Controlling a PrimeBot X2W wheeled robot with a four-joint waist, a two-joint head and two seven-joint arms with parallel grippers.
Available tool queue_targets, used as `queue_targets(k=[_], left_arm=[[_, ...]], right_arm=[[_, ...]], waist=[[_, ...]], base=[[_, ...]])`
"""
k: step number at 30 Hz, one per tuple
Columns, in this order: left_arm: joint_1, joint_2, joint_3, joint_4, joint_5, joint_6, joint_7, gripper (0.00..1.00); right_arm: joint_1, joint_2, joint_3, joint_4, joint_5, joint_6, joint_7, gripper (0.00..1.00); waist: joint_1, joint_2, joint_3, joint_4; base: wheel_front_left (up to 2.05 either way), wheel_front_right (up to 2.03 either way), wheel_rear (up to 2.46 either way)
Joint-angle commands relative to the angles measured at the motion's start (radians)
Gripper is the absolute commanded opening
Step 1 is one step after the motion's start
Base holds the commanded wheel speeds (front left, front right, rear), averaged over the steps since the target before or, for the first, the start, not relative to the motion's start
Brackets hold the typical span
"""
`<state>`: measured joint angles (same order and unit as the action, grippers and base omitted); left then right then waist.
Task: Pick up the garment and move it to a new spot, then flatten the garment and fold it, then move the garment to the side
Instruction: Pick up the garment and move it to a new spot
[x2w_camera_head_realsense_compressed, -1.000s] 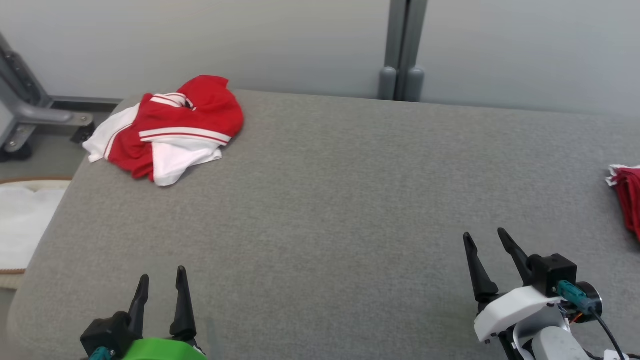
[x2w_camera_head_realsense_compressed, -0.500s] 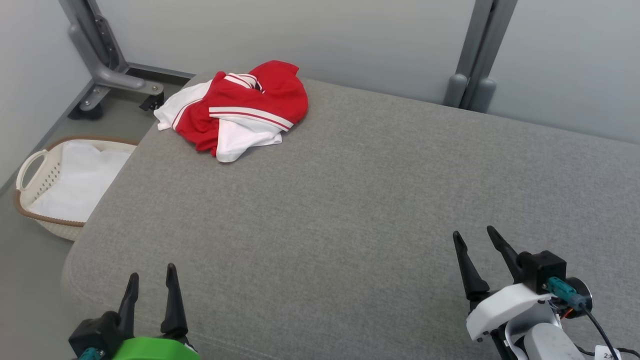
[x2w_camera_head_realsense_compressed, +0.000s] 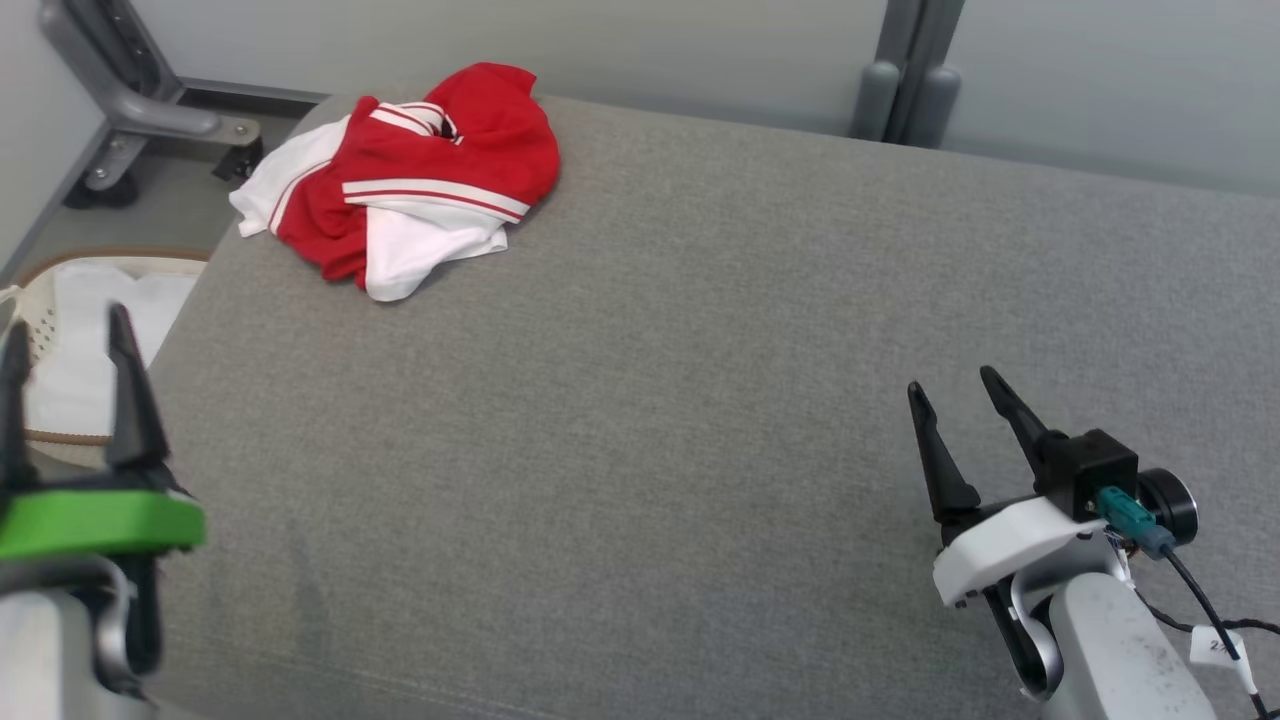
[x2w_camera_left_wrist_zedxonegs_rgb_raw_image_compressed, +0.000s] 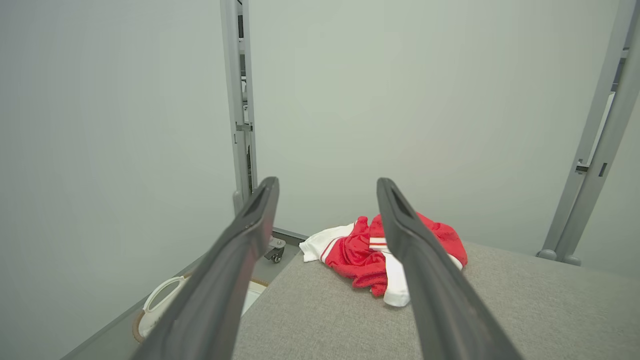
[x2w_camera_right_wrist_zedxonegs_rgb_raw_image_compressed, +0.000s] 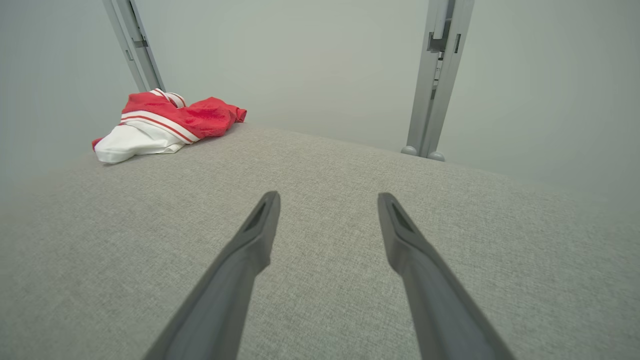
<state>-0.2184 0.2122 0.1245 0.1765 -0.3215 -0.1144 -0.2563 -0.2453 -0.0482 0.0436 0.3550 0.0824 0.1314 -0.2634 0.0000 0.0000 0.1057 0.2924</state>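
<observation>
Grey woven pad (x2w_camera_head_realsense_compressed: 650, 380): big upholstered surface with a fine, even weave, rounded corners and a seam along the near edge.
Garment: crumpled red-and-white striped fabric garment (x2w_camera_head_realsense_compressed: 400, 190), bunched up at the pad's far left corner, with a white bit hanging over the left edge. Soft lumpy heap, not flat at all (x2w_camera_right_wrist_zedxonegs_rgb_raw_image_compressed: 165, 122).
Left gripper (x2w_camera_head_realsense_compressed: 65, 325): green collar, long dark fingers spread apart and holding nothing. It hangs off the pad's left edge, over the basket. Its wrist view looks towards the garment (x2w_camera_left_wrist_zedxonegs_rgb_raw_image_compressed: 360, 250) between the fingers (x2w_camera_left_wrist_zedxonegs_rgb_raw_image_compressed: 326, 182).
Right gripper (x2w_camera_head_realsense_compressed: 950, 382): white shell, fingers parted and empty (x2w_camera_right_wrist_zedxonegs_rgb_raw_image_compressed: 327, 196), above the near right part of the pad, well apart from the garment.
Basket: pale perforated plastic laundry basket with a brown rim (x2w_camera_head_realsense_compressed: 100, 253), on the floor just beside the pad's left side. White stuff inside, cloth I think, it's kinda blurry.
Back edge: grey metal stand leg with a castor wheel (x2w_camera_head_realsense_compressed: 150, 110) past the far left corner; two grey upright posts (x2w_camera_head_realsense_compressed: 905, 80) against the pale wall.
Room: bare weave runs from the right gripper to the garment.
</observation>
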Motion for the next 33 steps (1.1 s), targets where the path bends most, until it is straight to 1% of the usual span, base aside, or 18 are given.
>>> queue_targets(k=[1, 2, 6, 9, 12, 15, 21, 27, 31, 33], left_arm=[[-0.059, 0.039, 0.010, -0.006, -0.003, -0.006, 0.017, 1.00], [-0.102, 0.072, 0.018, -0.012, -0.007, -0.008, 0.034, 1.00], [-0.254, 0.162, 0.027, -0.013, -0.049, -0.012, 0.101, 1.00], [-0.355, 0.213, 0.018, 0.015, -0.077, -0.015, 0.147, 1.00], [-0.449, 0.245, -0.005, 0.068, -0.095, -0.017, 0.200, 1.00], [-0.533, 0.250, -0.024, 0.148, -0.133, -0.016, 0.248, 1.00], [-0.661, 0.248, -0.078, 0.373, -0.196, -0.017, 0.343, 1.00], [-0.710, 0.251, -0.138, 0.532, -0.261, -0.016, 0.413, 1.00], [-0.719, 0.267, -0.173, 0.602, -0.288, -0.016, 0.423, 1.00], [-0.715, 0.265, -0.198, 0.624, -0.309, -0.016, 0.432, 1.00]], right_arm=[[-0.018, -0.004, -0.003, -0.008, -0.013, -0.001, -0.002, 1.00], [-0.032, -0.004, -0.001, -0.013, -0.022, -0.001, -0.002, 1.00], [-0.076, -0.004, 0.016, -0.035, -0.054, -0.001, 0.007, 1.00], [-0.103, -0.004, 0.020, -0.063, -0.080, -0.001, 0.020, 1.00], [-0.125, -0.004, 0.027, -0.100, -0.096, -0.001, 0.037, 1.00], [-0.141, -0.004, 0.036, -0.139, -0.107, -0.001, 0.051, 1.00], [-0.157, -0.004, 0.042, -0.222, -0.133, -0.001, 0.083, 1.00], [-0.134, -0.004, 0.031, -0.272, -0.148, -0.001, 0.101, 1.00], [-0.124, -0.004, 0.019, -0.284, -0.150, -0.001, 0.101, 1.00], [-0.119, -0.004, 0.016, -0.282, -0.149, -0.001, 0.100, 1.00]], waist=[[0.0000, 0.0000, 0.066, -0.057], [0.0000, 0.0000, 0.089, -0.069], [0.0000, 0.0000, 0.171, -0.117], [0.0000, 0.0000, 0.232, -0.147], [0.0000, 0.0000, 0.294, -0.176], [0.0000, 0.0000, 0.349, -0.202], [0.0000, 0.0000, 0.443, -0.236], [0.0000, 0.0000, 0.495, -0.245], [0.0000, 0.0000, 0.510, -0.240], [0.0000, 0.0000, 0.511, -0.238]], base=[[0.00, 0.00, 0.00], [0.00, 0.00, 0.00], [0.00, 0.00, 0.00], [0.00, 0.00, 0.00], [0.00, 0.00, 0.00], [0.00, 0.00, 0.00], [0.00, 0.00, 0.00], [0.00, 0.00, 0.00], [0.00, 0.00, 0.00], [0.00, 0.00, 0.00]])
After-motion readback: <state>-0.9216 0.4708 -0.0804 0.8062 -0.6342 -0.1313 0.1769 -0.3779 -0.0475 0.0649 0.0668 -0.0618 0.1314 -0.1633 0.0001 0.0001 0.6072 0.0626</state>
